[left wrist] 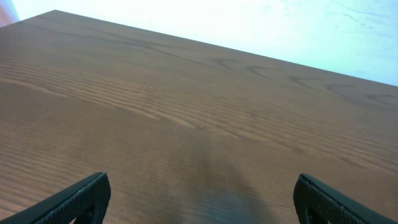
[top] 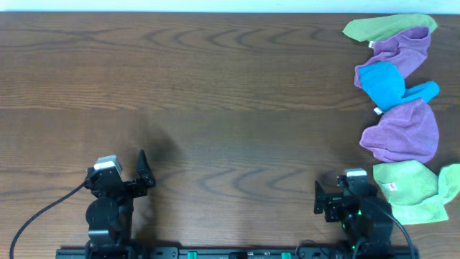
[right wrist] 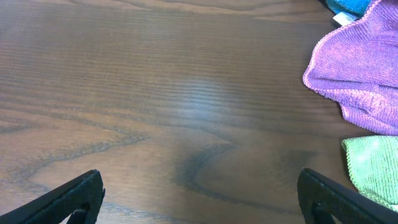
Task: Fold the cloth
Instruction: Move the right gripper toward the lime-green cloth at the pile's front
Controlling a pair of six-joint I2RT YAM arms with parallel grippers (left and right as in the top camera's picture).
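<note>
Several cloths lie in a line along the table's right side: a green cloth [top: 388, 27] at the far end, a purple cloth [top: 404, 49], a blue cloth [top: 388, 85], a second purple cloth [top: 404, 134] and a light green cloth [top: 413, 188] nearest the front. The second purple cloth [right wrist: 364, 68] and the light green cloth [right wrist: 376, 169] show at the right of the right wrist view. My left gripper [top: 129, 176] is open and empty at the front left [left wrist: 200, 202]. My right gripper [top: 338, 193] is open and empty, just left of the light green cloth [right wrist: 200, 199].
The wooden table [top: 201, 93] stretches from the left edge to the cloths. Its far edge meets a pale wall [left wrist: 280, 25]. The arm bases and a black rail [top: 230, 252] sit at the front edge.
</note>
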